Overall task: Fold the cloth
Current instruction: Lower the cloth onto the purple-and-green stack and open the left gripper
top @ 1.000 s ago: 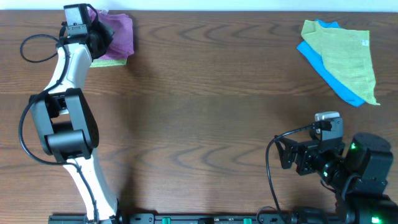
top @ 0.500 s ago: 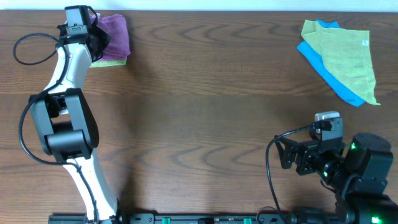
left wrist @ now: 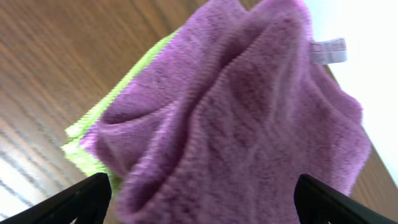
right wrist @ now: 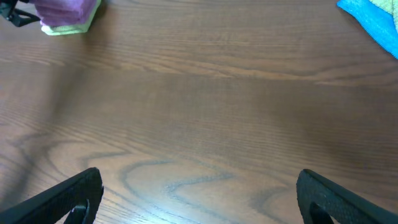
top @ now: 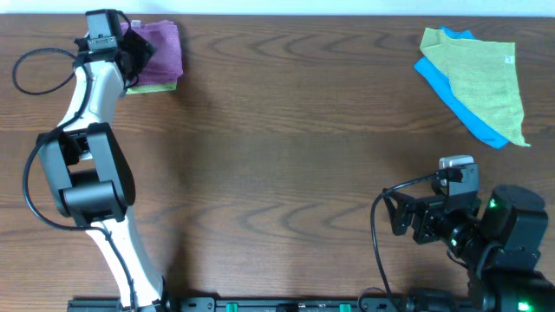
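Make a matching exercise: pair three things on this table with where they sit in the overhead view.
Things:
1. square lilac microfibre cloth
2. bright blue cloth
3. right hand

Places:
A. bottom right, open
B. top left corner
C. top right, partly under a yellow-green cloth

Pairs: 1-B, 2-C, 3-A

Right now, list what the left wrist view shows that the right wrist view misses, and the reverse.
Only the left wrist view: the white tag on the lilac cloth, and its pile up close. Only the right wrist view: the blue cloth at far right and a wide stretch of the table. Both: the lilac cloth lying on a yellow-green cloth, on the wood table.
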